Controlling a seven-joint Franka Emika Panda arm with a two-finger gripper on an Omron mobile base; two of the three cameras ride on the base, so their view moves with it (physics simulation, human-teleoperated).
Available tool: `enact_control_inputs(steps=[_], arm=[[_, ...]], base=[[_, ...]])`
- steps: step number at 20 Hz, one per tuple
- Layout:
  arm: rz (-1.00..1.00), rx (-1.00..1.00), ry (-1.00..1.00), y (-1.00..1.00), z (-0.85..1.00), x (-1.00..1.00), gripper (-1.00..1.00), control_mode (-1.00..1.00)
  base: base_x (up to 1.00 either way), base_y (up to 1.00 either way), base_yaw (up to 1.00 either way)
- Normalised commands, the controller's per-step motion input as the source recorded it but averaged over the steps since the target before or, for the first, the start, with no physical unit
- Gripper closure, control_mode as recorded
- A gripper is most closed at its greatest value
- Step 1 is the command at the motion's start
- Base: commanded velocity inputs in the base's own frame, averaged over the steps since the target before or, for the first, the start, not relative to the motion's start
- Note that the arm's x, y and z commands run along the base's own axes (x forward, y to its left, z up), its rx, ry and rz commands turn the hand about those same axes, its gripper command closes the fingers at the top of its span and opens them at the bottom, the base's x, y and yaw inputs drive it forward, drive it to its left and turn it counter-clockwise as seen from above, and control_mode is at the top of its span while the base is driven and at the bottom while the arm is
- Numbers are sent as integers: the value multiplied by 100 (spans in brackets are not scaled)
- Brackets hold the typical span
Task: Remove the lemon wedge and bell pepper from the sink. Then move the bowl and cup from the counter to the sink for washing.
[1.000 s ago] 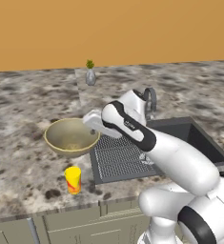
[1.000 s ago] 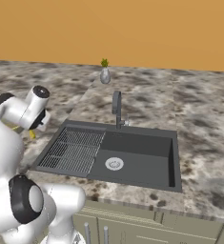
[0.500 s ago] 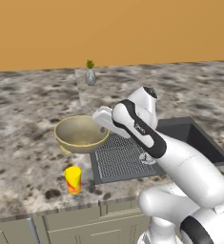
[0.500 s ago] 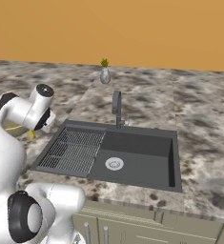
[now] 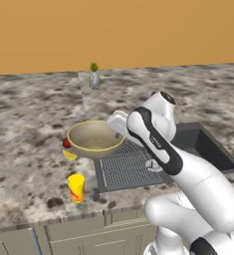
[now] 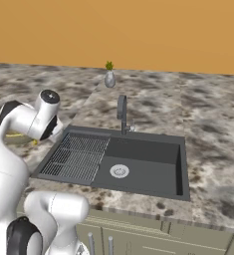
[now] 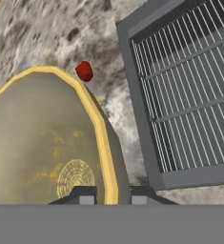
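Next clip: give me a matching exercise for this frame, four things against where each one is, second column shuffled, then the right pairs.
Things:
1. bowl
2. cup
3. bell pepper
4. vase

Places:
A. far back on the counter, near the wall
B. on the counter at the bowl's far side, outside the sink
C. held at its rim by the gripper, beside the drainboard
D. upright near the counter's front edge

Pairs: 1-C, 2-D, 3-B, 4-A

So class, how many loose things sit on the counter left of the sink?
3: the bell pepper and lemon wedge beside the lifted bowl, and the cup nearer the front edge. Others may be hidden.
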Motion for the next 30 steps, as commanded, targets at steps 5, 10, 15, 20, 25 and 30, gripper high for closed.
enact_control_inputs(steps=[5,10,15,20,25,30], arm=[[-11,0,5,-27,1,-12,100,-100],[-13,0,8,-30,3,-9,100,-100],[-10,0,5,-33,5,-10,100,-100],[-6,0,0,-28,7,-13,100,-100],[0,0,0,-29,5,-21,100,-100],[0,0,0,-31,2,-13,100,-100]], base=[[0,0,0],[0,0,0],[0,0,0],[0,0,0],[0,0,0],[0,0,0]])
